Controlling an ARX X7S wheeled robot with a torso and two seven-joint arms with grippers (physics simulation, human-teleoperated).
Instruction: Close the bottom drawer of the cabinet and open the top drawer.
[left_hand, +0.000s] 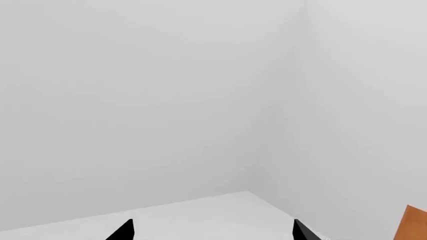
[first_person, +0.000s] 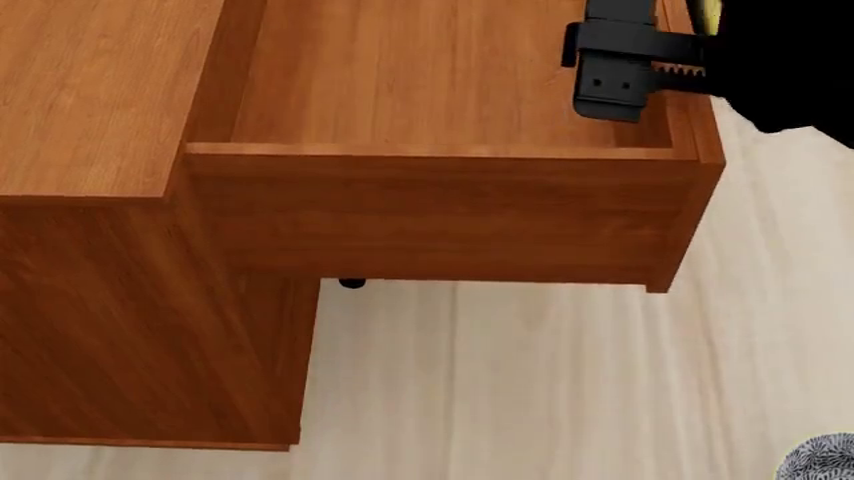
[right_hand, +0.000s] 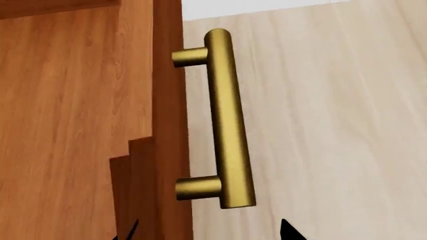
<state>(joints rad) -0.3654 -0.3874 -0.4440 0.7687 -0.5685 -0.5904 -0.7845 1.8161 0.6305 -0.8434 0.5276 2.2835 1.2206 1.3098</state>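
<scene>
A: What is the floor like?

B: It is pale wood. It has long boards with thin lines between them.

A: Is anything on it?

B: There is a small black thing low down in the shade. It is too small to tell what it is.

A: Anything else?

B: A grey speckled round thing peeks in at the corner of the head view. Most of it is cut off.

A: And what does the left wrist view show?

B: Two plain white walls. They meet in a corner. The ground below them looks white too.
</scene>
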